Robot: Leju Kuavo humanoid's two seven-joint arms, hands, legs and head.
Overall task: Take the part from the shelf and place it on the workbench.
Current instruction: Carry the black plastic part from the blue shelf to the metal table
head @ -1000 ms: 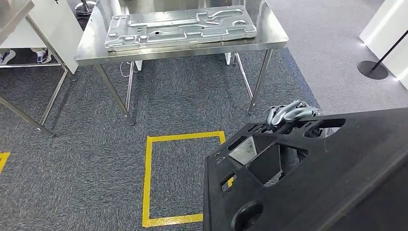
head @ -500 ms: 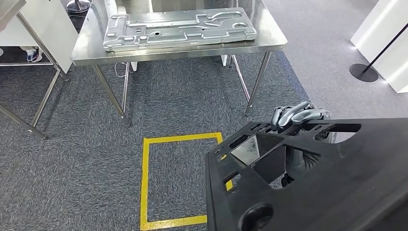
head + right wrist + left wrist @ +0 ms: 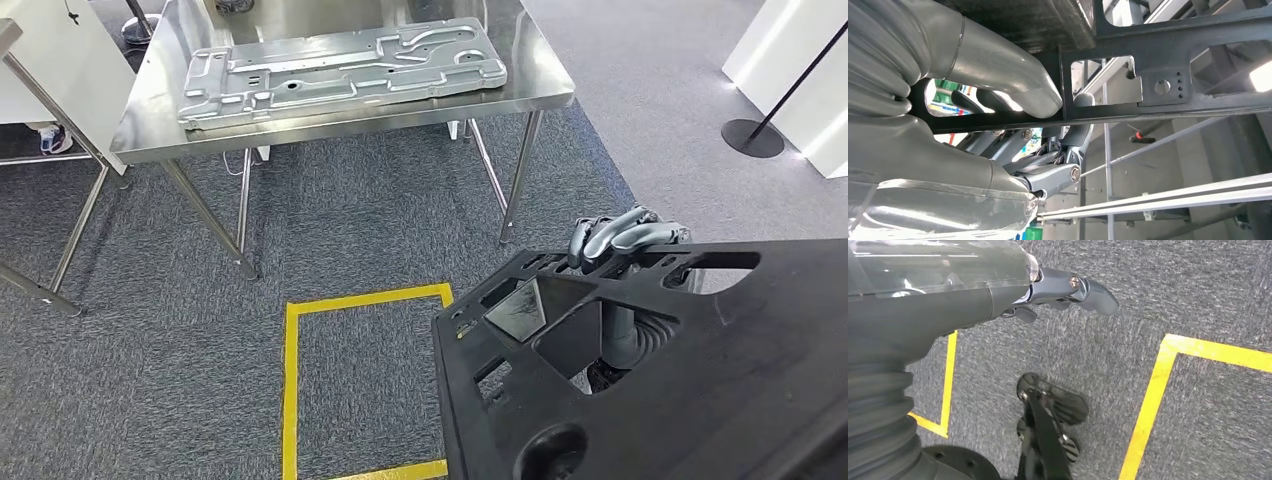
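A: How far along was the job at that point?

B: By the look of it, the first half was done. The black part was off the shelf and in the robot's keeping, filling the near right of the head view, well apart from the table at the far side.

A: Which hand carried it?

B: The right hand gripped it. Its fingers curled over the far edge of the part, and the right wrist view showed the thumb pressed against a black bar of it while the darker fingers hooked round from the other side.

A: And the left hand?

B: The left hand hung over the grey carpet and held nothing. Its fingers appeared loosely extended, not closed on anything.

A: So what was left?

B: The placing, all of it. The part had not reached the table, which already carried a large stamped metal panel across most of its top. A yellow taped square lay on the carpet between the robot and the table. Judging from that, the robot had to close the remaining ground and find bare steel before letting go.
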